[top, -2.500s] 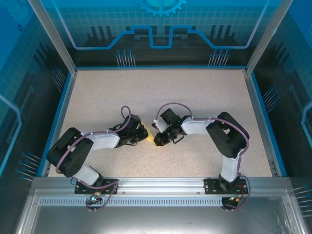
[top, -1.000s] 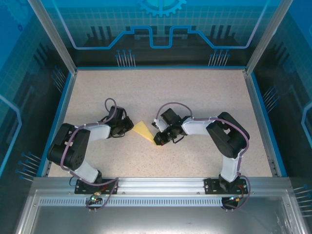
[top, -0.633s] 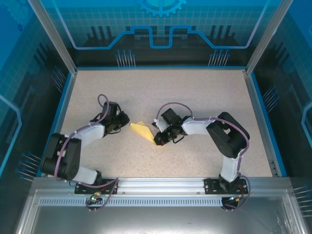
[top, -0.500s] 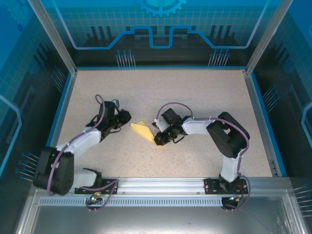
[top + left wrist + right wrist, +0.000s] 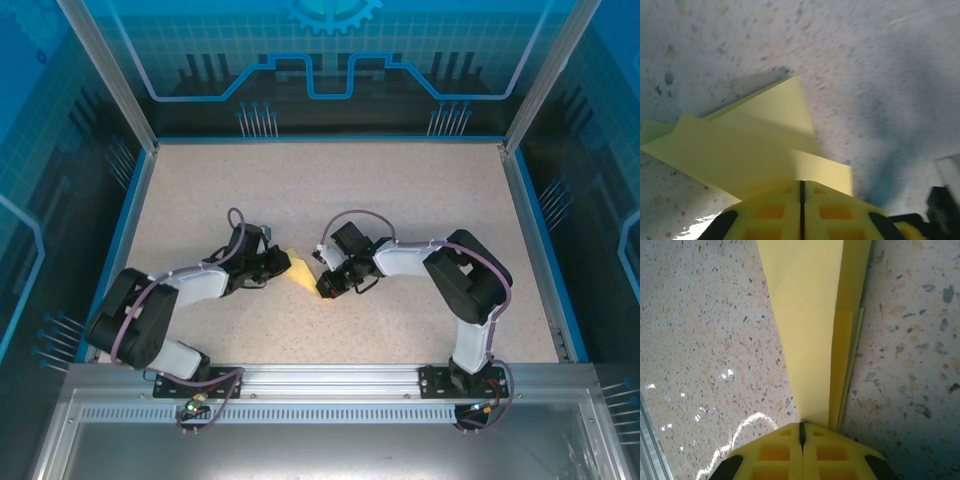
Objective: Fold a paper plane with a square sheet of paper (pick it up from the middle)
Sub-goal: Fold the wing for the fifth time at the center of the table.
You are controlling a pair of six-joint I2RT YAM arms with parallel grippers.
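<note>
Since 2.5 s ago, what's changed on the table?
The left claw, which had swung off to the far left of the paper plane, has come back to its left end. It is shut, tips at the paper's edge; whether it grips is unclear. Unchanged: the right claw stays shut with its tips at the plane's near end, and the plane lies where it was on the table.

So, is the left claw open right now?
No, the left claw has its two yellow fingers closed along a thin dark seam, by the folded yellow paper.
</note>
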